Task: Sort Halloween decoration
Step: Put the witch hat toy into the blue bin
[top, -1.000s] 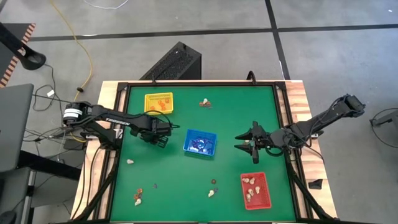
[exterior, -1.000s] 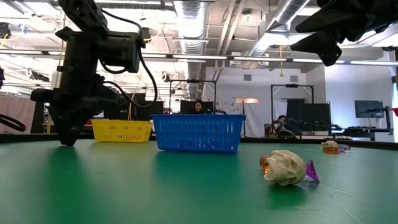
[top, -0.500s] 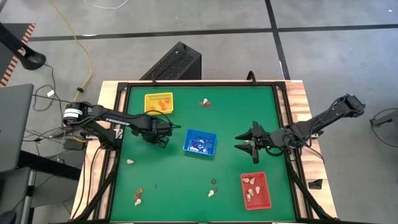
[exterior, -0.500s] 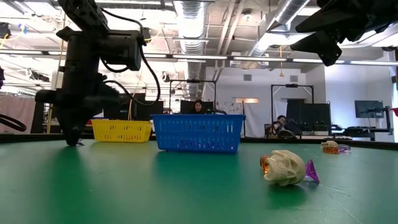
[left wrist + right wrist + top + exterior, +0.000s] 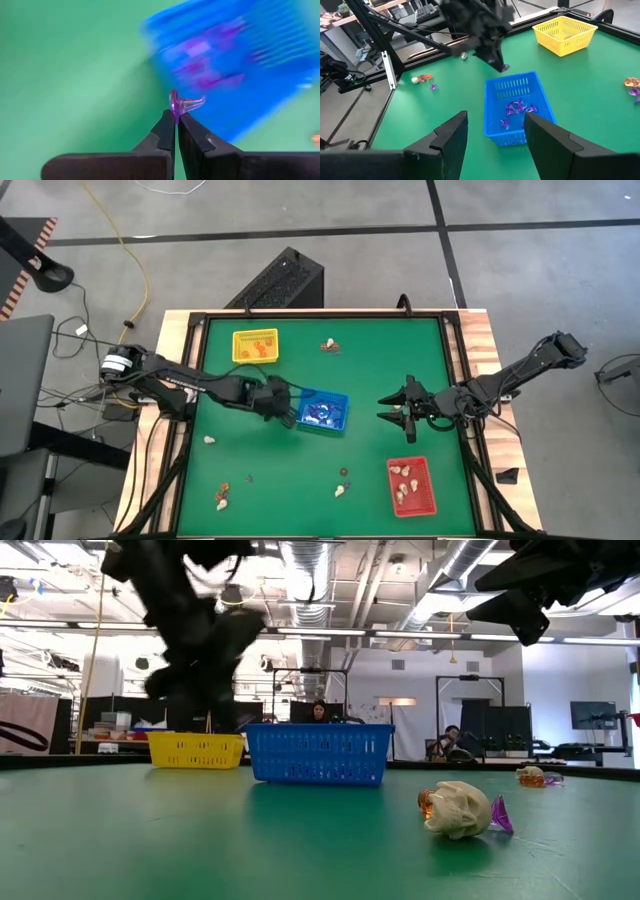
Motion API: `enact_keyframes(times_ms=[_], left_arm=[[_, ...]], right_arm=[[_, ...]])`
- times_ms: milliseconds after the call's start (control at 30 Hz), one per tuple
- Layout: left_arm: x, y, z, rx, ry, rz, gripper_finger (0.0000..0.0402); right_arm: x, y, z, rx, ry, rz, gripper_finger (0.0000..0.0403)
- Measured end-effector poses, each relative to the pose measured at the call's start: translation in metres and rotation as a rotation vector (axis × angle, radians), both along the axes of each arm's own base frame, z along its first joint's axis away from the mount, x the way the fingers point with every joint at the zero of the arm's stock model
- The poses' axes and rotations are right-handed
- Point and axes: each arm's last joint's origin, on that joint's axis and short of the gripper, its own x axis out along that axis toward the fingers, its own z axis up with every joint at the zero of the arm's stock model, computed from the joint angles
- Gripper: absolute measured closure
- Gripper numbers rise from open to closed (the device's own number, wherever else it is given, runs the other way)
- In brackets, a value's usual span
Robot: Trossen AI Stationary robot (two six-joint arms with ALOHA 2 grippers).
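My left gripper (image 5: 285, 408) hangs above the green table just left of the blue tray (image 5: 322, 410), shut on a tiny purple trinket (image 5: 173, 101). The right wrist view shows this gripper (image 5: 495, 59) over the tray's far rim, the trinket (image 5: 505, 67) at its tip. Several purple trinkets lie in the blue tray (image 5: 519, 107). The yellow tray (image 5: 255, 345) holds orange ones and the red tray (image 5: 411, 485) holds cream ones. My right gripper (image 5: 395, 412) waits open at the table's right, above the table, pointing at the blue tray. My left gripper pinches the purple trinket by its lower edge (image 5: 175, 113) between its two fingertips. The fingers slant down toward the blue tray. The trinket sticks out past the tips, clear of the table, with a pale stub (image 5: 194, 102) pointing sideways.
Loose trinkets lie on the table: one group at the far middle (image 5: 329, 345), one at the left (image 5: 209, 439), some at the near left (image 5: 222, 498) and near middle (image 5: 341, 488). In the low view a cream and purple cluster (image 5: 460, 808) lies close by.
My left gripper has risen off the table and swung toward the table's right, from a spot left of the blue tray up to that tray's left rim, tipping from pointing steeply down to a shallower slant. Most of the move came in the last half second.
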Motion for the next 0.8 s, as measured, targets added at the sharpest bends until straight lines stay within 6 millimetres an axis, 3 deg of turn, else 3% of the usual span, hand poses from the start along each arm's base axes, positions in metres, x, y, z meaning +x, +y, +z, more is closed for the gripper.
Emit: enact_keyframes(times_ms=[233, 400, 533, 667, 800], left_arm=[[0.019, -0.042, 0.022, 0.131, -0.349, -0.09, 0.0401], [0.044, -0.057, 0.004, 0.121, -0.412, -0.12, 0.0401], [0.069, -0.047, -0.015, 0.133, -0.266, -0.113, 0.0401], [0.082, -0.027, -0.006, 0.142, -0.148, -0.069, 0.0401], [0.086, -0.023, 0.009, 0.177, -0.119, -0.057, 0.0392]], right_arm=[[0.0, 0.0, 0.001, 0.003, -0.004, 0.0, 0.0179], [0.0, -0.001, 0.005, -0.017, -0.002, 0.002, 0.0179], [0.001, 0.0, 0.014, -0.042, -0.01, 0.009, 0.0179], [0.001, 0.0, 0.021, -0.069, -0.014, 0.017, 0.0179], [0.002, 0.001, 0.026, -0.107, -0.025, 0.027, 0.0179]])
